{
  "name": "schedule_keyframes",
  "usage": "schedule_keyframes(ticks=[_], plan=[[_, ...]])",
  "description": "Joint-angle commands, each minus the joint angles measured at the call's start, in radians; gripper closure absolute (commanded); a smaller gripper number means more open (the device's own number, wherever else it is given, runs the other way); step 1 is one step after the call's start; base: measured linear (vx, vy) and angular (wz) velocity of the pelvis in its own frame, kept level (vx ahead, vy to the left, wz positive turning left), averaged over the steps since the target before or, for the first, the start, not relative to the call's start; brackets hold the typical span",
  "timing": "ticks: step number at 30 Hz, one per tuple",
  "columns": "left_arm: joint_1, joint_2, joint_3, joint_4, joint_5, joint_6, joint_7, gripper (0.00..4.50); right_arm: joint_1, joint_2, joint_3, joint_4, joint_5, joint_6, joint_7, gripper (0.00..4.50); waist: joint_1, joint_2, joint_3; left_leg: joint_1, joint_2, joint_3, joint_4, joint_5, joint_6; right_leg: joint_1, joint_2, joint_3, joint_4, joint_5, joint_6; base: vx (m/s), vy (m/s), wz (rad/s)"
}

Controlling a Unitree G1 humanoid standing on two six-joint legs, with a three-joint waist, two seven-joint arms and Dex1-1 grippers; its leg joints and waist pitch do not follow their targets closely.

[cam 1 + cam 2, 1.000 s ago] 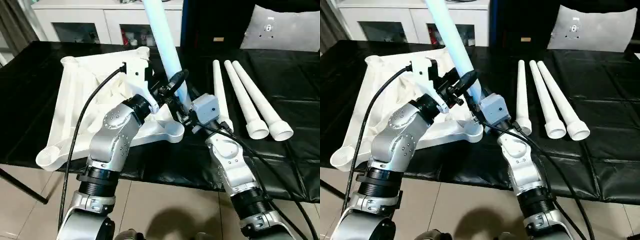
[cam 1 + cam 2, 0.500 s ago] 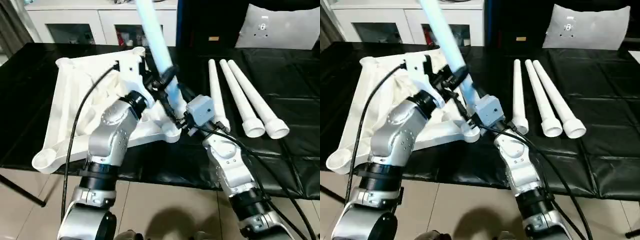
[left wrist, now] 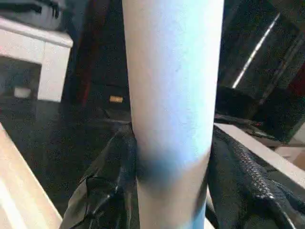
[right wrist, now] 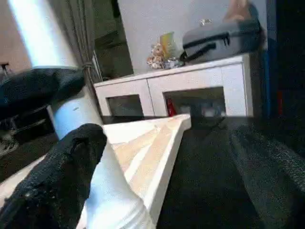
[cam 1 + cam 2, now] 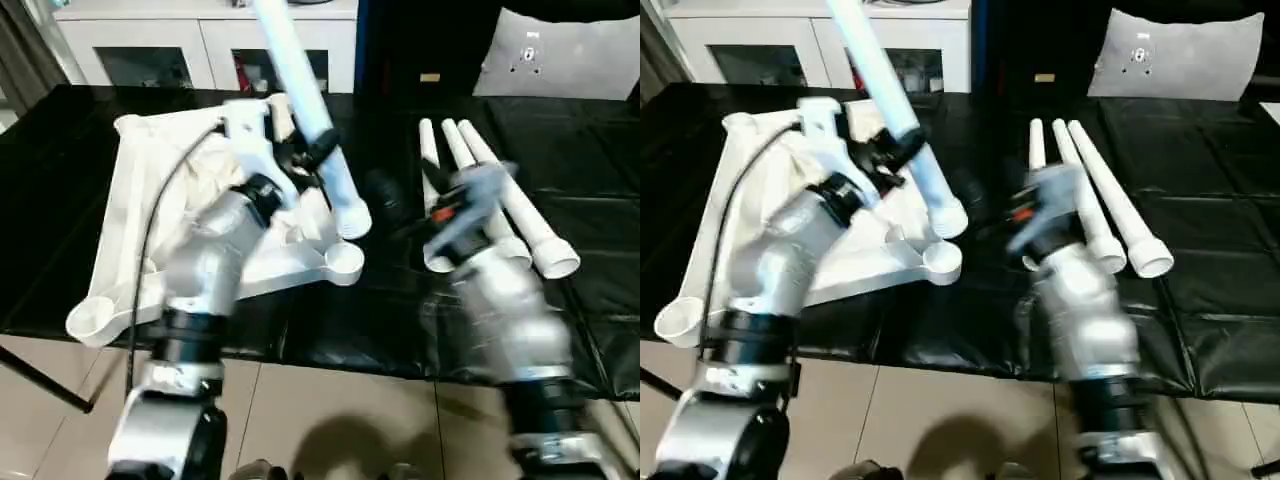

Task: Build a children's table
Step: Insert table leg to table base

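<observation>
The white tabletop (image 5: 140, 210) lies underside up on the black surface, ribs and round corner sockets showing. My left gripper (image 5: 312, 152) is shut on a white leg (image 5: 298, 80), black fingers (image 3: 107, 191) on either side of the tube. The leg slants, and its flared end (image 5: 352, 218) hangs just above the near right corner socket (image 5: 345, 258). My right gripper (image 5: 385, 195) is open, off the leg, to the right of the flared end; its fingers (image 4: 62, 181) stand wide apart with nothing between them. Three more legs (image 5: 535, 230) lie side by side at the right.
The black padded work surface (image 5: 400, 320) ends at a front edge just before my forearms, with tiled floor below. A white cabinet (image 5: 200, 40) stands behind the table. A grey cushion (image 5: 570, 60) sits at the back right.
My right gripper has opened, let go of the leg's lower end and swung right toward the lying legs. The left gripper still holds the leg, whose flared end now hangs free.
</observation>
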Motion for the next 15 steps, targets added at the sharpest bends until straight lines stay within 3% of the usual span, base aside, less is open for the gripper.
schedule_keyframes(ticks=[1,8,15], plan=[[-0.024,0.016,0.031,-0.007,-0.07,0.078,-0.03,2.64,-0.015,-0.021,-0.017,-0.042,0.094,0.11,0.036,0.0,0.005,-0.009,-0.077,0.021,0.062,-0.027,-0.071,-0.101,0.096,0.05,-0.081,0.044,-0.08,0.018,-0.273,0.0,0.0,0.0],[-0.035,0.047,0.066,-0.026,-0.168,0.185,-0.093,2.64,-0.03,-0.046,-0.092,-0.089,0.255,0.268,0.04,0.0,0.011,-0.01,-0.076,0.022,0.062,-0.026,-0.073,-0.105,0.078,0.047,-0.08,0.044,-0.084,-0.035,-0.264,0.0,0.0,0.0],[-0.043,0.077,0.073,-0.041,-0.212,0.248,-0.134,2.64,-0.036,-0.046,-0.166,-0.132,0.392,0.372,0.007,0.0,0.021,-0.007,-0.08,0.023,0.061,-0.025,-0.072,-0.063,0.074,0.047,-0.081,0.043,-0.082,0.006,-0.258,0.0,0.0,0.0]])
